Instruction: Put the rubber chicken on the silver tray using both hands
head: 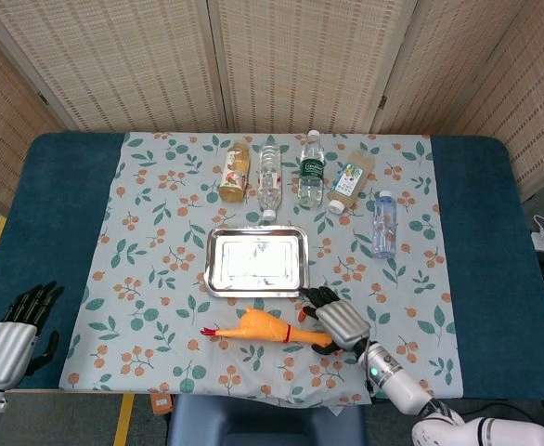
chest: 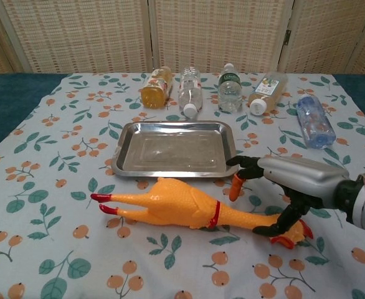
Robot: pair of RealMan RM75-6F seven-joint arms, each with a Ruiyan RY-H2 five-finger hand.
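Fingers [chest: 248,165] of right hand [chest: 294,180] spread wide, straddling the head end of the rubber chicken [chest: 170,205]: thumb low on the near side by the red comb, remaining fingers arched over the far side of the neck. Not closed; nothing held. Firm contact not confirmable from either view.

Rubber chicken flat on its side on the cloth, just in front of the silver tray [chest: 176,172] and apart from it, legs toward the robot's left, head toward its right.

Left hand [head: 17,325] well apart at the near left table edge, fingers loosely extended, holding nothing.

Likely faults from this position:
- Slip or squeeze-out if closed on the thin neck alone; soft, tapering and smooth by appearance.
- Sag and drag of the leg end if lifted one-handed; possible snag on the tray rim or shove of the tray toward the bottles [chest: 230,87].
- Task condition unmet without left-hand support at the body or legs.
- Overhang or roll-off if set down crosswise; long body against a modest tray.

Surface: floral tablecloth [chest: 45,187] over a dark blue table [head: 495,242], with a row of bottles beyond the tray, all lying down. Room: woven folding screens [head: 300,56] behind the table; bare floor at the left corner.
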